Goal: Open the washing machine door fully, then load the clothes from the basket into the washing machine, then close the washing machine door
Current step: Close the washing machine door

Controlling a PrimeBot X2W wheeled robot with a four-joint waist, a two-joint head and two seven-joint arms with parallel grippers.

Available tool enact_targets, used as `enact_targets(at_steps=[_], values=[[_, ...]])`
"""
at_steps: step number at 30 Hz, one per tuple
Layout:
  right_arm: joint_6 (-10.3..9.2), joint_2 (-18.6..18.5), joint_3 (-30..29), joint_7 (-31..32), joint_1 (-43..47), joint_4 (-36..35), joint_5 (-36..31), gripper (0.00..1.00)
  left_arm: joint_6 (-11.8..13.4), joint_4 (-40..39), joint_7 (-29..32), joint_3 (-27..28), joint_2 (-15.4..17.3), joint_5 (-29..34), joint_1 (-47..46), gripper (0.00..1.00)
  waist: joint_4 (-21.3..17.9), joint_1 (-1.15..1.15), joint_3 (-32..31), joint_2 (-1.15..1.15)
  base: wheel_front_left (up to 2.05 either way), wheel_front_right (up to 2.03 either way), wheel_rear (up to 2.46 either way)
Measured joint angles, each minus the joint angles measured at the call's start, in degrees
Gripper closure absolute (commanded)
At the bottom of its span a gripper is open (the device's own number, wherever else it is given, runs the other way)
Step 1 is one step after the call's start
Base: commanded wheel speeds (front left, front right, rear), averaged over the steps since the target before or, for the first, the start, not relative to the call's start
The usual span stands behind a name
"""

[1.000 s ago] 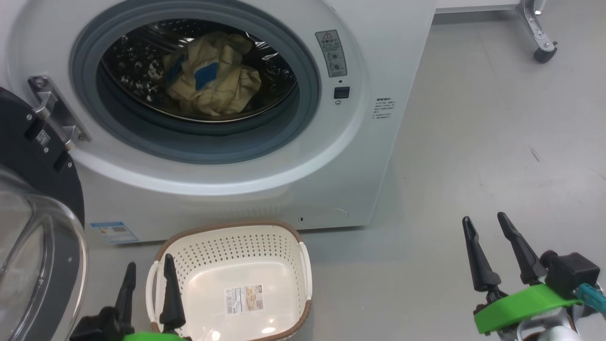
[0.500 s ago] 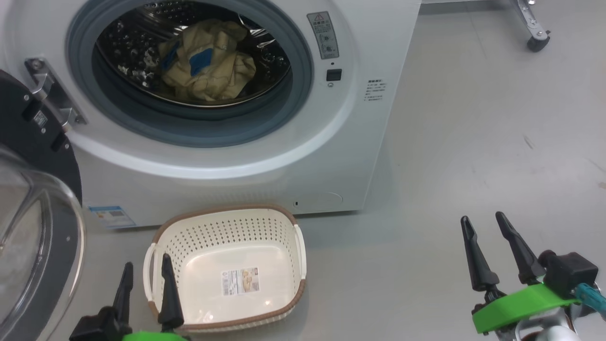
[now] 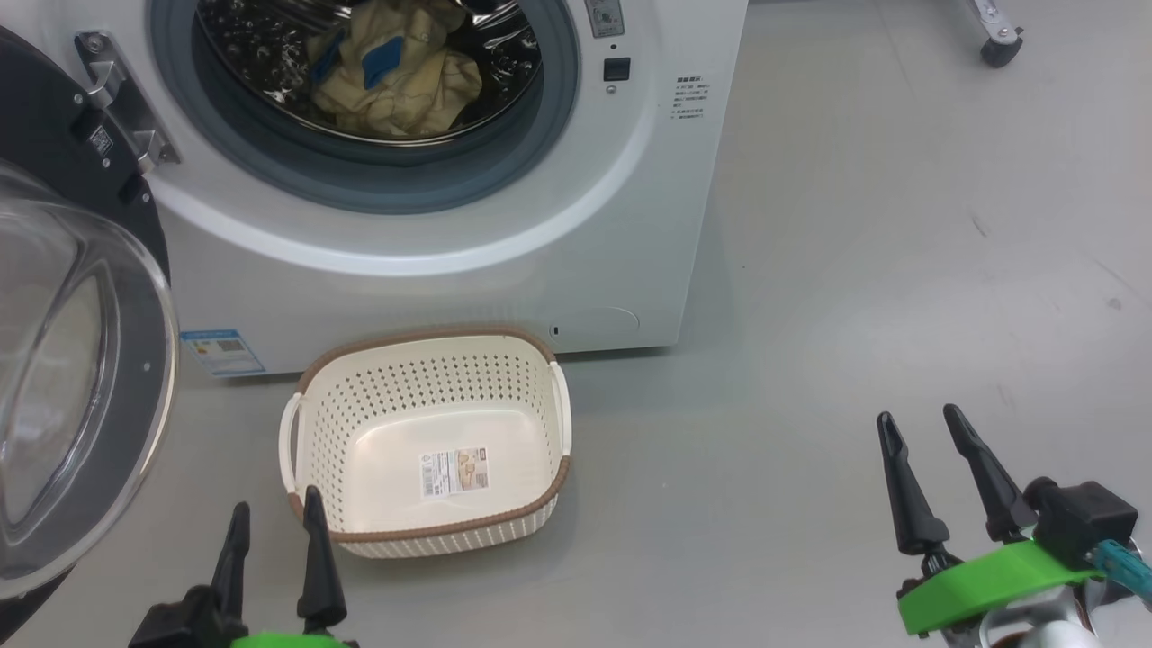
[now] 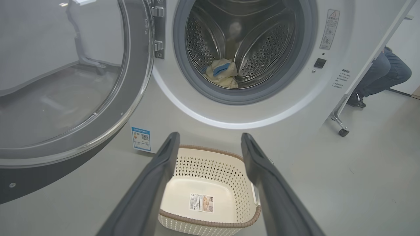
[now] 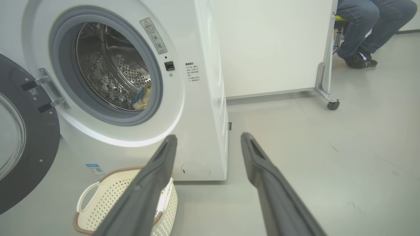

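The white washing machine [image 3: 432, 270] stands open, its black-rimmed glass door [image 3: 63, 378] swung out to the left. Cream-yellow clothes with blue patches [image 3: 396, 67] lie inside the steel drum [image 4: 262, 49]. On the floor before the machine sits the cream basket [image 3: 423, 441], holding just its paper label. My left gripper [image 3: 274, 531] is open at the lower left, just short of the basket's near left corner. My right gripper [image 3: 931, 450] is open at the lower right over bare floor. Nothing is between either pair of fingers.
A wheeled white partition [image 5: 272, 49] stands to the right of the machine, its caster [image 3: 999, 49] on the grey floor [image 3: 900, 270]. A seated person's legs [image 5: 367, 19] show beyond it. The door's glass bowl [image 4: 59, 75] bulges out close to my left arm.
I have backed away from the machine: machine and basket slid up the picture. Both grippers keep their places in the picture and stay open.
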Motion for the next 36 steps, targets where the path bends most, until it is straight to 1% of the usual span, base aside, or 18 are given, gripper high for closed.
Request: enact_targets(at_steps=[11, 13, 18, 25, 36], values=[[0.00, 0.16, 0.01, 0.00, -0.01, -0.03, -0.05, 0.00, -0.23, 0.13, 0.00, 0.03, 0.03, 0.00, 0.09, 0.00, 0.38, 0.00, -0.29, 0.00, -0.11, 0.11, 0.00], [0.00, 0.16, 0.00, 0.00, -0.01, -0.03, -0.07, 0.00, -0.66, 0.12, 0.00, 0.02, 0.03, 0.04, 0.09, 0.00, 0.75, 0.00, -0.21, 0.00, 0.00, 0.00, 0.00], [0.00, 0.11, 0.25, 0.00, -0.05, -0.08, -0.16, 0.00, -0.63, -0.38, 0.00, 0.00, 0.03, 0.27, 0.09, 0.00, 2.73, 0.00, -0.16, 0.00, 0.00, 0.00, 0.00], [0.00, -0.98, 1.32, 0.00, -0.38, -0.08, -0.32, 0.00, -0.40, -0.58, 0.00, -0.12, 0.02, 0.34, 0.09, 0.00, 8.01, 0.00, -0.11, 0.00, 0.00, 0.00, 0.00], [0.00, -2.16, 2.65, 0.00, -0.91, -0.05, -0.85, 0.00, 0.80, -2.35, 0.00, 0.15, 0.04, 0.33, 0.65, 0.00, 20.10, 0.00, -0.38, 0.00, 0.00, 0.00, 0.00]])
